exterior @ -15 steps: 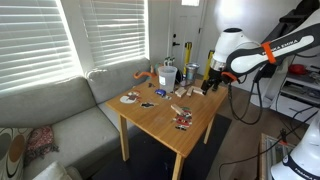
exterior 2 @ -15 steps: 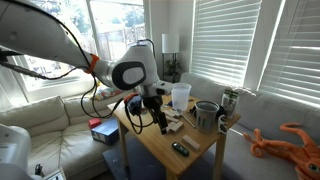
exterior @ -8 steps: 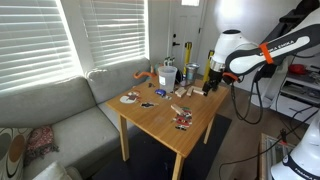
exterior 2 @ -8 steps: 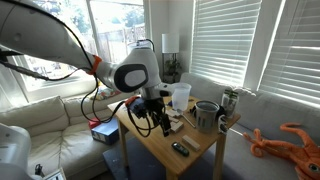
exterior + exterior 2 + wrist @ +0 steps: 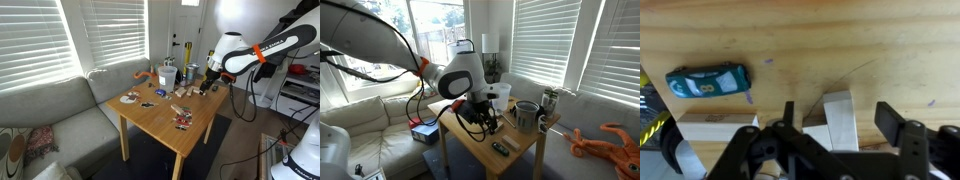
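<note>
Two fingers of the end effector (image 5: 837, 110) are being held apart, empty; a pale, rectangular wooden block (image 5: 841, 135) is being framed between them, lying on the surface (image 5: 820, 40) right of a teal toy car (image 5: 708, 82).

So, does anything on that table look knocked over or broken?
Nothing stands out. The wooden block under the open end effector and the toy car sit flat on the table; no spill or damage shows.
</note>
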`<state>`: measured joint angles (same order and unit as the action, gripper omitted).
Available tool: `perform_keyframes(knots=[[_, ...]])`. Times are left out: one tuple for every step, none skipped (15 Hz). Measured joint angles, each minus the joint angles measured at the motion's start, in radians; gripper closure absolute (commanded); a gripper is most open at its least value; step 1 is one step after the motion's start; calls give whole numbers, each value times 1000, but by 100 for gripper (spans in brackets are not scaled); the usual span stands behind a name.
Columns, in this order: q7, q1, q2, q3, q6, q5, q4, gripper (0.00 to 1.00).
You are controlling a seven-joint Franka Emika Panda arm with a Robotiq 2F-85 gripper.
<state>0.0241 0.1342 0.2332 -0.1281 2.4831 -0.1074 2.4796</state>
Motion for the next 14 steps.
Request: perform_keyframes(knots=[[27,-6,-9,-5,12,41,-2,55],[49,-11,-18,-8,20,77,-5,62],[68,-16,-26,-12,21,110,-10,69],[84,-18,-29,-17,21,134,-16,75],[106,-21,-32,-21,20,166,-22,84],[125,-23,-34,-23,18,193,-27,90],[141,-26,-35,-24,13,218,-30,96],[150,-31,-35,-24,4,240,-33,93],[151,-37,-34,-24,-17,256,-39,93],[151,-44,-33,-24,-42,269,-46,93],[147,-50,-31,-22,-73,278,-54,93],[135,-54,-26,-18,-109,279,-63,93],[115,-58,-19,-11,-146,279,-72,93],[91,-61,-11,-1,-180,278,-82,93]])
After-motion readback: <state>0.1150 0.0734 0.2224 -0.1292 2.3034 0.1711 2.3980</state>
